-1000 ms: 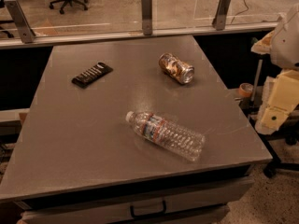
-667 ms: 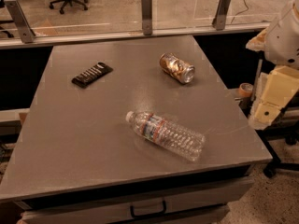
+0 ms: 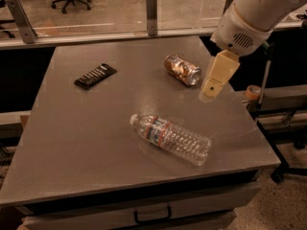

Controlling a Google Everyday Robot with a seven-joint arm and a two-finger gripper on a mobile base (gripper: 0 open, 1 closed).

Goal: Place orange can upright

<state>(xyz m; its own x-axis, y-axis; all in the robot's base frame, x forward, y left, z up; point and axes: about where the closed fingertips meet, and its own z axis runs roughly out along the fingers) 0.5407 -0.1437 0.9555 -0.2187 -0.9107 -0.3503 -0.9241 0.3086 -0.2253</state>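
The orange can (image 3: 182, 70) lies on its side on the grey table (image 3: 72, 138), toward the far right, with its silver top rim facing front-right. My gripper (image 3: 211, 86) hangs from the white arm (image 3: 254, 13) that comes in from the upper right. It is just right of the can and a little in front of it, above the table surface, and apart from the can. Nothing shows in the gripper.
A clear plastic water bottle (image 3: 171, 138) lies on its side in the front middle. A flat black packet (image 3: 95, 75) lies at the far left. A glass barrier with metal posts (image 3: 151, 6) runs along the far edge. The table's right edge drops to a shelf with an orange roll (image 3: 252, 91).
The arm has swung left from beyond the table's right edge to over the table, bringing the gripper close beside the can. The can, bottle and packet have not moved.
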